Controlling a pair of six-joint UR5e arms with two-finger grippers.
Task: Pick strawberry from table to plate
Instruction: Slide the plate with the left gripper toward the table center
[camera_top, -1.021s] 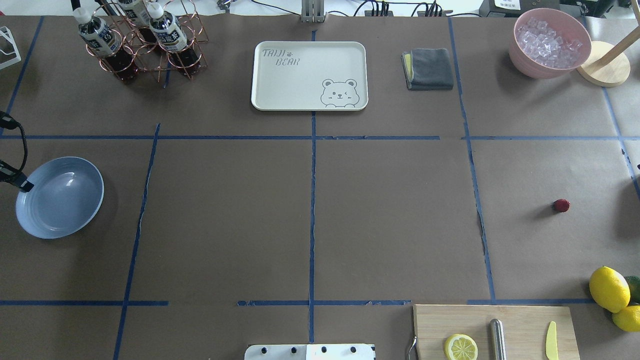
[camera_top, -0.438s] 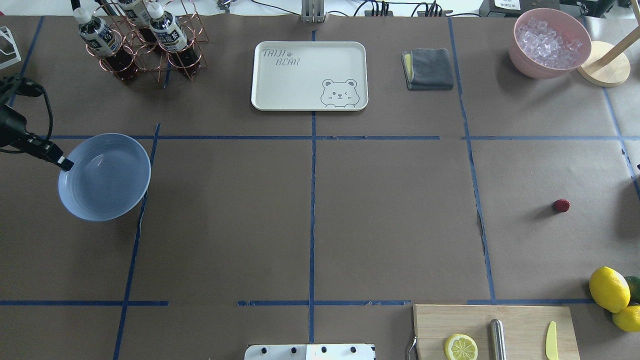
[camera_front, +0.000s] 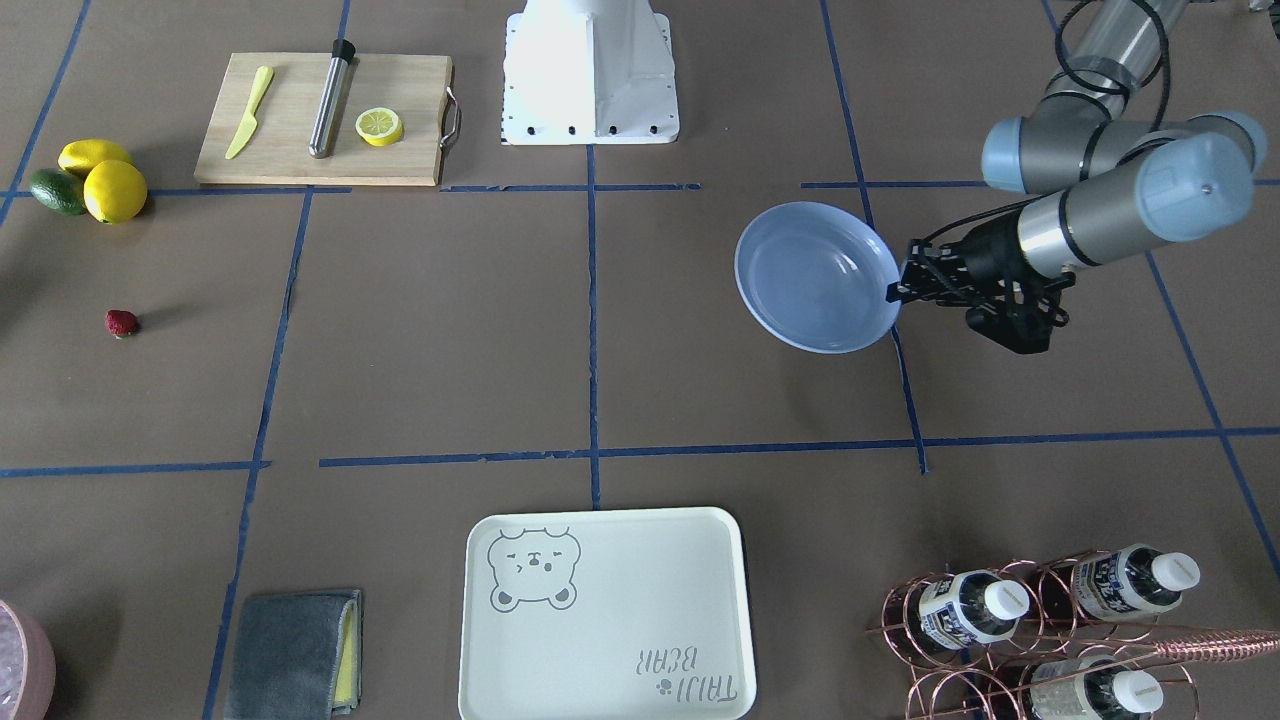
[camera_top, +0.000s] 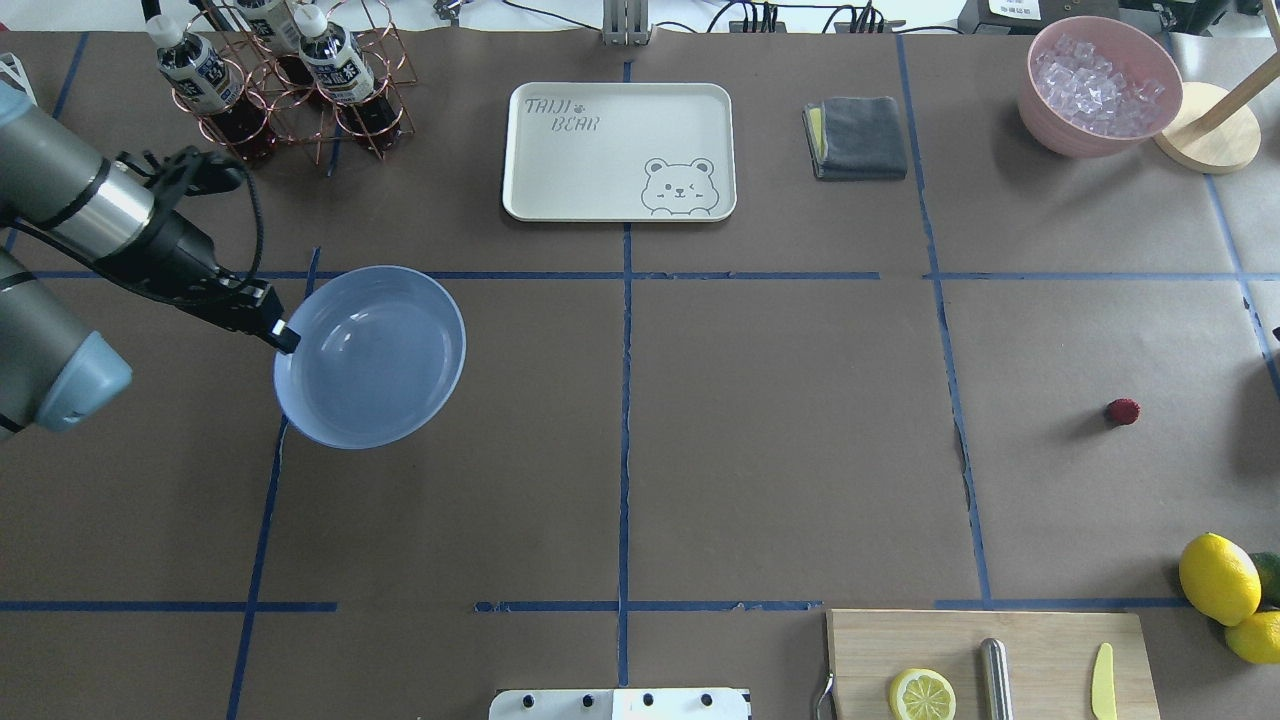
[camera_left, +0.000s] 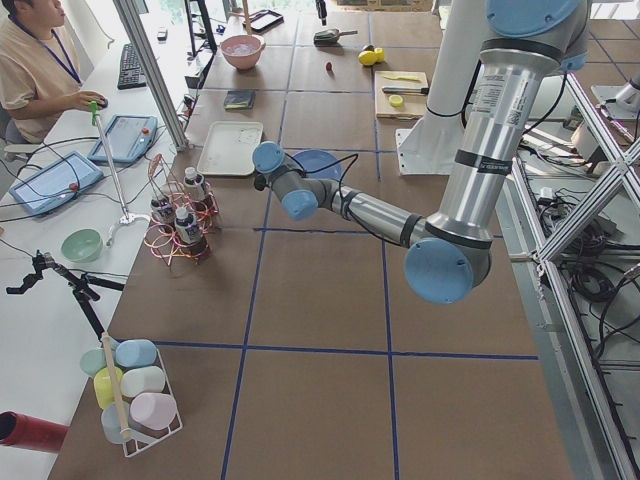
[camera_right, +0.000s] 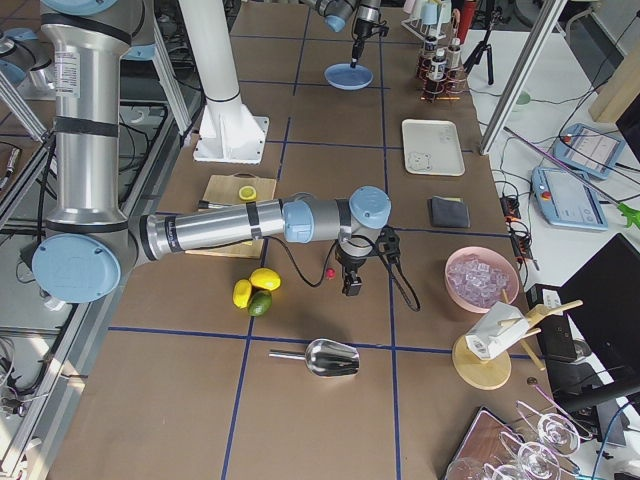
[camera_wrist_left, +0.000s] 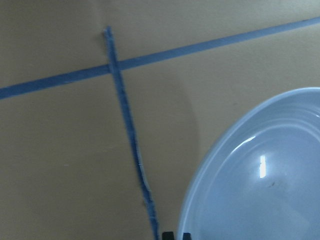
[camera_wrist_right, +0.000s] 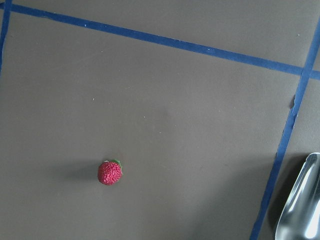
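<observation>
Your left gripper is pinched tight on the rim of the plate, left of centre, while the strawberry lies untouched on the table far to the right, near the right gripper, whose opening you cannot tell, so the whole pick is not yet done.

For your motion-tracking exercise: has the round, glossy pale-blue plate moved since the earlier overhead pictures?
Yes. The pale-blue plate, held by the left gripper, has shifted rightward: earlier left of the vertical blue tape line, now mostly right of it.
</observation>
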